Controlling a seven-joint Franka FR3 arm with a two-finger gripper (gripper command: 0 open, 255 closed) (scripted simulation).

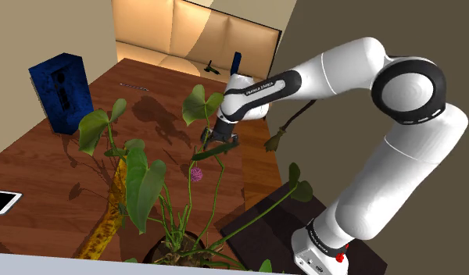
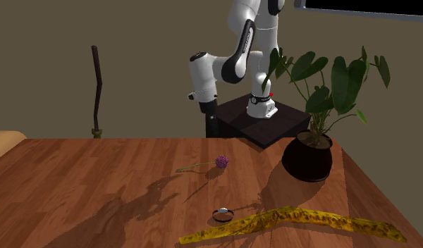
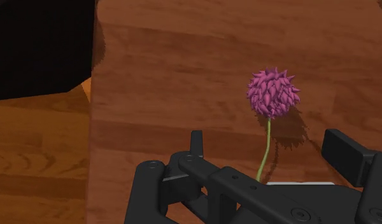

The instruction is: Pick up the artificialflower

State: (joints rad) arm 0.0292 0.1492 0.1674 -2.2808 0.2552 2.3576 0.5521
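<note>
The artificial flower (image 3: 273, 93) has a spiky purple head and a thin green stem, and it lies flat on the wooden table (image 3: 183, 76). In the wrist view the stem runs back between my two black fingers (image 3: 196, 145), which stand apart without touching it. My gripper (image 3: 270, 145) is open and hovers above the stem end. In the shoulder view the gripper (image 1: 217, 147) hangs just above and beyond the flower head (image 1: 196, 174). In the second exterior view the gripper (image 2: 211, 116) is over the table's far edge, with the flower (image 2: 221, 161) lying nearer.
A potted plant (image 2: 309, 156) with big green leaves stands close to the flower. A long yellow speckled piece (image 2: 295, 218) and a small round object (image 2: 222, 213) lie further along the table. A blue box (image 1: 62, 90) and a white tablet (image 1: 2, 201) sit at the shoulder view's left.
</note>
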